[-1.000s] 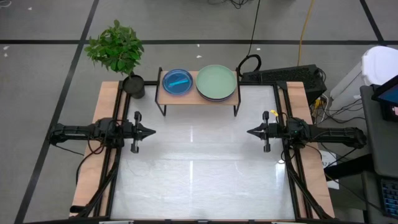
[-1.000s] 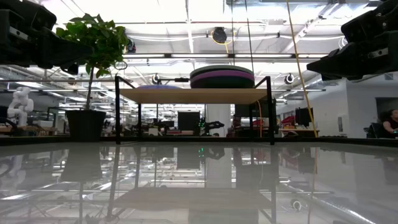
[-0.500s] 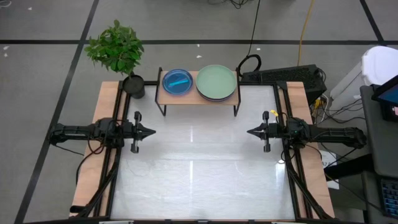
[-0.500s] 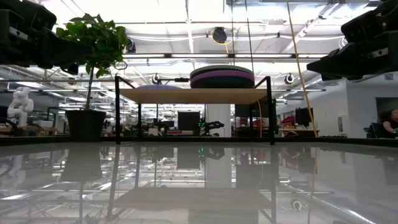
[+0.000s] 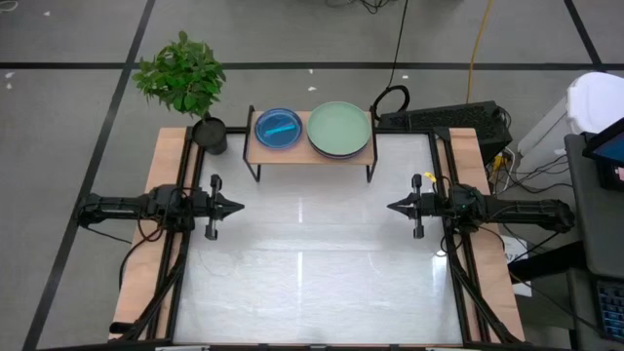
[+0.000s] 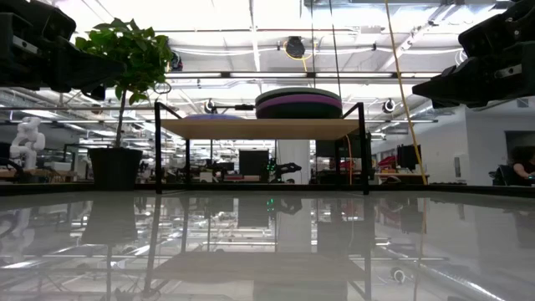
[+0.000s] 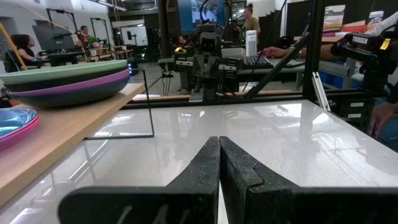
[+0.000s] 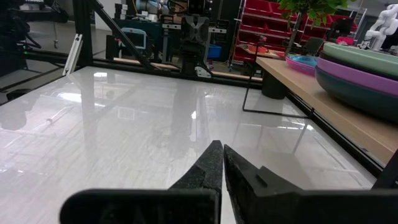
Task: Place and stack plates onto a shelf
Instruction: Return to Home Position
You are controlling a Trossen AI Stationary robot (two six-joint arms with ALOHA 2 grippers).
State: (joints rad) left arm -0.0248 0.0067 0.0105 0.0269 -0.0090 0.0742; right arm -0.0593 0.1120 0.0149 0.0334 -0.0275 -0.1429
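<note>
The shelf (image 5: 310,156), a light wooden top on thin black legs, stands at the table's far edge. On its left half lies a stack of small translucent plates (image 5: 278,128), cyan on top with pink beneath (image 7: 12,124). On its right half sits a stack of larger plates (image 5: 339,129), sage green on top, black under it, then purple, a dark one below. My left gripper (image 5: 238,206) is shut and hovers over the table's left side, pointing right. My right gripper (image 5: 392,206) is shut over the right side, pointing left. Neither is near the shelf.
A potted plant (image 5: 183,76) stands at the table's far left corner beside the shelf. Black cables and a power box (image 5: 444,119) lie beyond the far right corner. The white tabletop (image 5: 312,263) stretches bare between the two grippers and toward the near edge.
</note>
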